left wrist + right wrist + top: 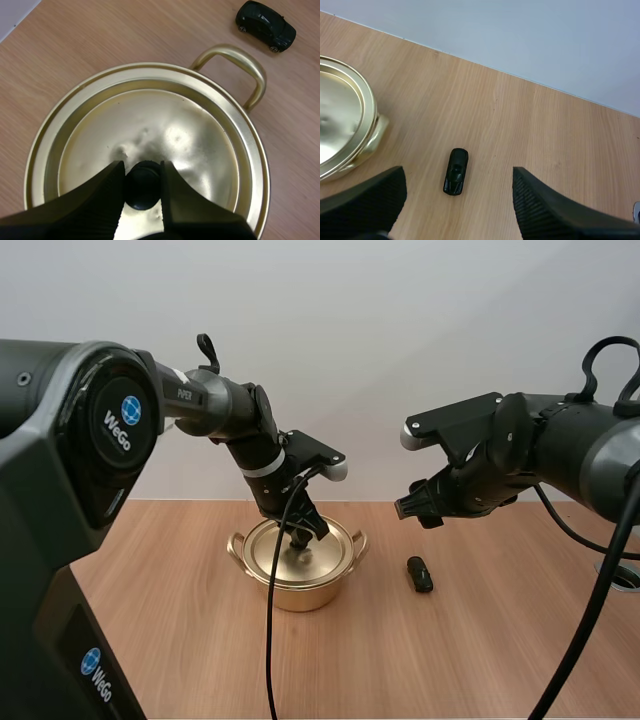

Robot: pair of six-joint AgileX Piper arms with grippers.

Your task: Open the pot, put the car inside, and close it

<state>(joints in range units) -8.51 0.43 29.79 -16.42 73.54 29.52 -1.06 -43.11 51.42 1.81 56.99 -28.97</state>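
light: bright, even | shadows: soft, faint | glare: blotches on lid (pixel 165 125)

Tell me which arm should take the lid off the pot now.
Left. The left gripper pinches the knob of the lid, which sits on the pot. The right gripper hangs open over the car, off to the pot's side.

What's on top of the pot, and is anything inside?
The lid sits on the pot, left tool pinching its knob. The inside is covered.

Wooden table (pixel 180 630) — gold pot (pixel 300 592), lid (pixel 264 552) on, small black car (pixel 420 574) nearby
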